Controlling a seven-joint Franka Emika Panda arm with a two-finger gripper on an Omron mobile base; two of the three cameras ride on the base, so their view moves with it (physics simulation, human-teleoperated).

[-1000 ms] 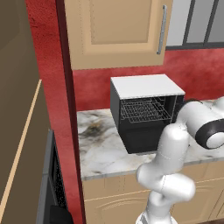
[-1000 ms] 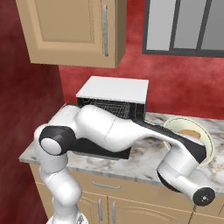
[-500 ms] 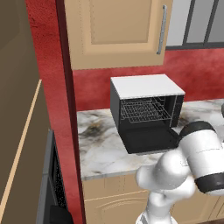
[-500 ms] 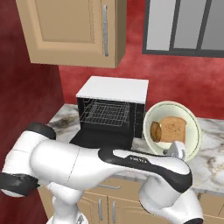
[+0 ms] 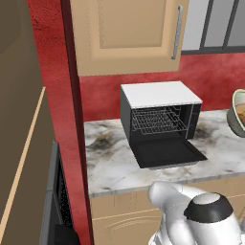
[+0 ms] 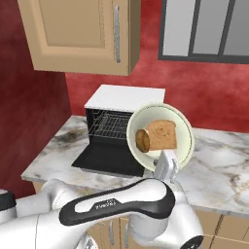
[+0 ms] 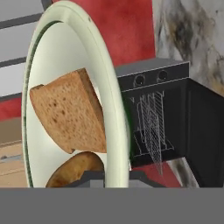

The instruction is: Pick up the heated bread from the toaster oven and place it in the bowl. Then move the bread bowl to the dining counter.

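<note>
My gripper (image 6: 165, 161) is shut on the lower rim of the pale cream-green bowl (image 6: 184, 127), which hangs in the air tipped almost on edge, in front of and to the right of the toaster oven (image 6: 125, 98). The heated bread (image 6: 163, 135) leans inside the bowl above a rounder brown bread piece (image 6: 142, 141). In the hand view the bowl (image 7: 57, 52) stands edge-up over my gripper (image 7: 114, 178), with the heated bread (image 7: 70, 113) inside. The toaster oven (image 5: 160, 94) has its door down and a bare wire rack. The bowl's edge (image 5: 238, 112) shows at the far right. The dining counter is out of view.
The oven's dropped door (image 5: 167, 152) lies over the marble kitchen counter (image 5: 110, 162). A wooden wall cabinet (image 5: 129, 33) hangs above, and a window (image 6: 209, 29) sits to the right. A red wall column (image 5: 72, 143) and a dark appliance (image 5: 60, 210) bound the left side.
The bowl has come up off the counter at the right and swung left toward the oven front, tipping nearly upright. The arm has folded low across the base views.
</note>
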